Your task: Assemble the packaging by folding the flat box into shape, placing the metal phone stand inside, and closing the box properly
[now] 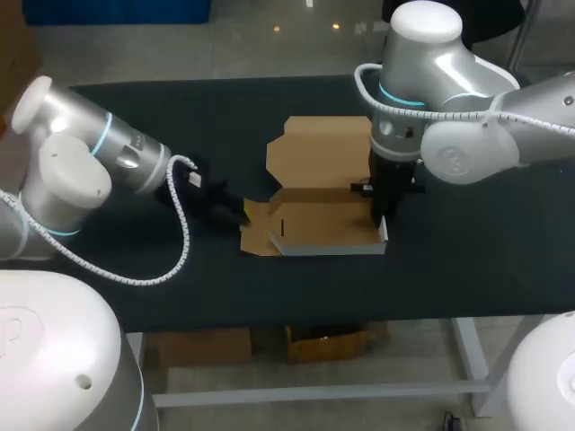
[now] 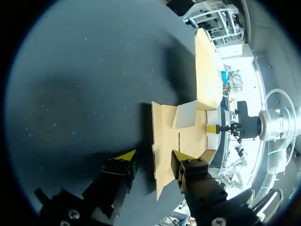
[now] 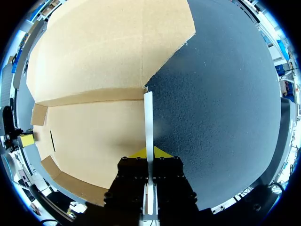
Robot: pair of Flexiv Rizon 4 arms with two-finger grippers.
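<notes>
- the box (image 1: 323, 220) sits partly folded near the middle of the black table (image 1: 467, 269), brown inside face up.
- its lid (image 1: 323, 153) stands open, tilted up off the table on the far side of the base, still joined along the fold.
- the near wall (image 1: 328, 249) of the base stands raised and shows a pale outer face.
- the right arm (image 1: 467, 117) comes in from the right and points straight down at the box's right end.
- the right fingers (image 3: 141, 153) are pinching the upright side wall (image 3: 148, 117): in the right wrist view the thin pale wall runs edge-on between the two yellow tips, one tip on each face.
- that side wall stands between the brown box floor and the bare table.
- the left arm (image 1: 90, 153) comes in from the left and is low over the table at the box's left end.
- the left fingers (image 2: 126, 156) are spread apart; a brown end flap (image 2: 162, 155) sticks out raised off the table with its edge in the gap between them, one tip over the bare table, the other over the cardboard.
- i cannot tell whether either left tip touches the flap.
- in the left wrist view the right arm's fingers show beyond the box, at its far wall.
</notes>
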